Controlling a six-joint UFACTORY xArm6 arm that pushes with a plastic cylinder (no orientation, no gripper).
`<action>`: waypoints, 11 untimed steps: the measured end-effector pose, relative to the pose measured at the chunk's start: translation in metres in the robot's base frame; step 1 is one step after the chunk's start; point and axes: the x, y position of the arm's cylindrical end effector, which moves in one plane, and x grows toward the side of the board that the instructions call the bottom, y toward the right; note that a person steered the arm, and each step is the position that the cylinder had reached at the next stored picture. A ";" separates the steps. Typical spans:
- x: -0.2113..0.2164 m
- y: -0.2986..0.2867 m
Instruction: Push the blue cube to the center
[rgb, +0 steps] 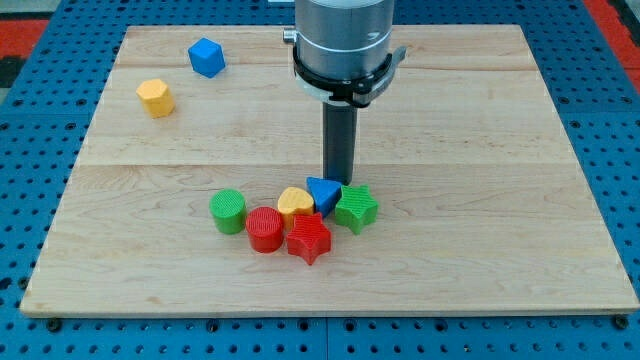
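My tip (338, 181), a bare rod gripping nothing, is touching a blue triangular block (323, 193). Eight blocks are sitting on the wooden board (480, 150), over blue pegboard (40, 80). The blue cube (207, 57) is lying at ten o'clock.

A pale wooden board (480, 250) (several planks joined, seams running lengthwise) lies on a blue perforated desk (30, 150). Red surface (612, 18) shows at the desk's top corners. Light is even.
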 end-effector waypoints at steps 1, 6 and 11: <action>-0.034 -0.008; -0.230 -0.177; -0.133 -0.231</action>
